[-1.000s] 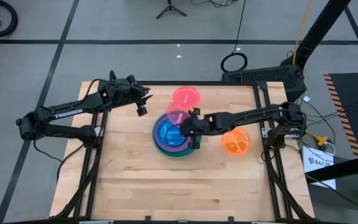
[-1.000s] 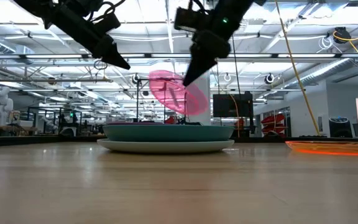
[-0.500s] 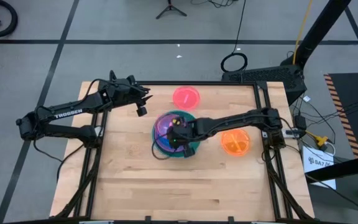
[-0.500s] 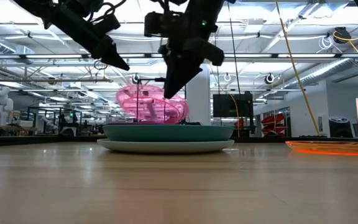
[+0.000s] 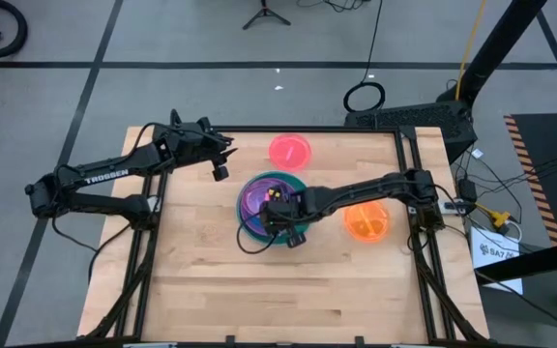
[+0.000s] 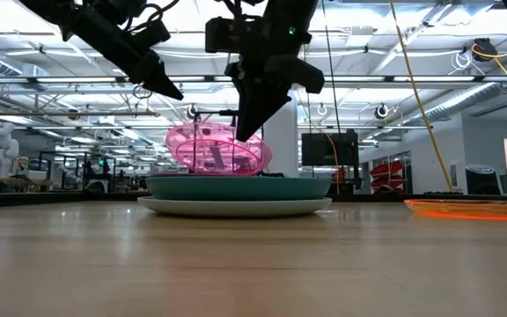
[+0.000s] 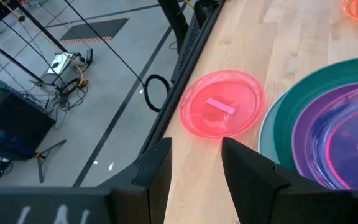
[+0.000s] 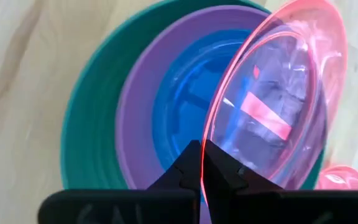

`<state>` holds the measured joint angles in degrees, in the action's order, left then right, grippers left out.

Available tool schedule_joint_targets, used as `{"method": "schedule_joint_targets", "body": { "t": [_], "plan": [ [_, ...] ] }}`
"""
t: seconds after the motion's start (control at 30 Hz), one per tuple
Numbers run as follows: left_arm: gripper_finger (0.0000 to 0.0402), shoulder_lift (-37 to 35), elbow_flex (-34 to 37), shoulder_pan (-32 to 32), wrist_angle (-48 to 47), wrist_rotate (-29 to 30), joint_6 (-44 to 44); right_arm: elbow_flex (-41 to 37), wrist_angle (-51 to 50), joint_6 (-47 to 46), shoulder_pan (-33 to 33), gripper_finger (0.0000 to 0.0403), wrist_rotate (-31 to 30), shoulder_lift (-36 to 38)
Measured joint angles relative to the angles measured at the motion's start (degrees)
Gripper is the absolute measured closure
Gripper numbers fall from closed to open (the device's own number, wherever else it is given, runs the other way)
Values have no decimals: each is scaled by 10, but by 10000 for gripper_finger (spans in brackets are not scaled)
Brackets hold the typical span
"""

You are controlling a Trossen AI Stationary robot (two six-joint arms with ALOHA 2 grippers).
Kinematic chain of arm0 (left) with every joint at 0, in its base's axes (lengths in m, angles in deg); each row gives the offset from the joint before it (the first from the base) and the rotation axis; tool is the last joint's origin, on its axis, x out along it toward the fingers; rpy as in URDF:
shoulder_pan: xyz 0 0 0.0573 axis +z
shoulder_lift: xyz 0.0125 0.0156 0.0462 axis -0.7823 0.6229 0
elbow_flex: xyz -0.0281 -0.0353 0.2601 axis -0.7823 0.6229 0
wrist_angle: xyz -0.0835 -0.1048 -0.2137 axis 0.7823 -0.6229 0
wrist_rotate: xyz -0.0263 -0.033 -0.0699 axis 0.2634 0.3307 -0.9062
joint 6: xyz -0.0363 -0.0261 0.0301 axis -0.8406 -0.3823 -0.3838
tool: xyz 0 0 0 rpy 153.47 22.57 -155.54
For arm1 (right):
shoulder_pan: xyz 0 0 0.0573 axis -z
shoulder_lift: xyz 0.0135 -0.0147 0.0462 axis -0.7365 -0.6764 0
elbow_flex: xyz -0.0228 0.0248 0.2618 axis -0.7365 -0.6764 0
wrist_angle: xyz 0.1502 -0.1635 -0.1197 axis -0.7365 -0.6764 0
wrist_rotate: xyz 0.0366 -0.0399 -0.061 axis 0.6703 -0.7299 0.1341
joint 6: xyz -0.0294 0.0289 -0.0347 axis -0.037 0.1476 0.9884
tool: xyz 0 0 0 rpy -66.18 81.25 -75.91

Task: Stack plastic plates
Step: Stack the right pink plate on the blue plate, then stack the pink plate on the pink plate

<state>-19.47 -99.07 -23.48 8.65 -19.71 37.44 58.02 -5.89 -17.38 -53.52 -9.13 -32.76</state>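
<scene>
1. The right gripper [image 5: 280, 215] is reaching over the pile of plates [image 5: 271, 208] in the middle of the wooden table [image 5: 201, 280].
2. Its two dark fingers [image 8: 188, 167] are pressed together on the rim of a see-through pink plate [image 8: 275, 102], pinching it.
3. This pink plate [image 6: 216, 148] is hanging just above the pile, tilted a little, with the gripper [image 6: 249, 123] holding it from above.
4. I cannot tell if the plate's low edge is touching the pile.
5. The pile has a light plate [image 6: 236, 207] at the very bottom.
6. A big teal plate [image 8: 82, 134] is sitting on that, then a purple plate [image 8: 135, 118], then a small blue plate [image 8: 185, 93] on top.
7. A second pink plate [image 5: 289, 151] is lying flat on the table near the far edge, close to the pile but not on it.
8. From the left wrist view, this pink plate [image 7: 222, 103] is sitting just beside the teal rim [image 7: 278, 112].
9. An orange plate [image 5: 366, 221] is lying flat on the table to the right of the pile, partly under the right arm.
10. The left gripper [image 5: 219, 164] is waiting up in the air near the far left part of the table, away from the pile.
11. Its fingers [image 7: 157, 171] are spread apart and are holding nothing.
</scene>
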Motion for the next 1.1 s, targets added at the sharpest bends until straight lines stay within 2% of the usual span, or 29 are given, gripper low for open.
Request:
{"method": "schedule_joint_targets", "body": {
  "t": [0.43,0.83,1.1],
  "plan": [
    [254,0,0,0,0,0,0,0,-1,-4,0,396,3,0],
    [254,0,0,0,0,0,-1,0,0,-43,0,311,2,0],
    [254,0,0,0,-5,0,-1,-1,-2,-79,2,291,-2,0]
  ]
}}
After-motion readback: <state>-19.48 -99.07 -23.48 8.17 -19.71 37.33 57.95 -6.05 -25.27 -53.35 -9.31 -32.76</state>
